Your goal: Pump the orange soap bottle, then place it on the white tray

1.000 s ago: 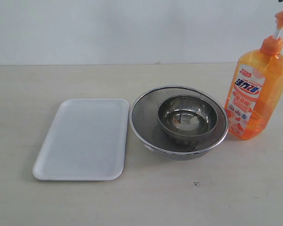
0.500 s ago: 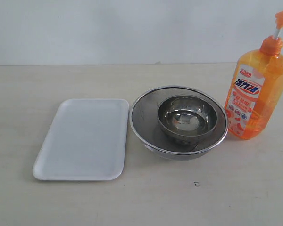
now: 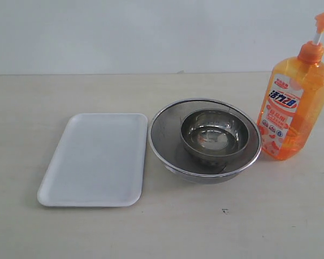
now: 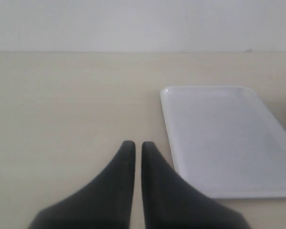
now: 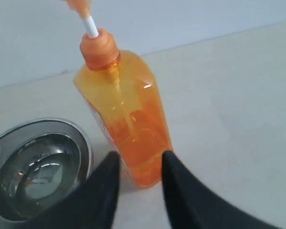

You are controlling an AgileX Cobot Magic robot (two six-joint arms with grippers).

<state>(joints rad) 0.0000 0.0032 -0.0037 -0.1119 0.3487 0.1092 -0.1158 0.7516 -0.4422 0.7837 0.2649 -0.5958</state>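
Right claw [image 5: 140, 156], parted and empty, faces the orange soap bottle [image 5: 126, 109]; left claw [image 4: 137, 144] closed.

Beige tabletop [image 3: 70, 232] meets a plain, seemingly white wall [image 3: 124, 32].

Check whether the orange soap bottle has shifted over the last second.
No. The orange soap bottle stands upright in the same spot, with the same gap to the steel bowls beside it.

table [image 3: 70, 91] | white tray [image 3: 94, 162]; steel bowl [image 3: 164, 137]; orange soap bottle [image 3: 291, 113]
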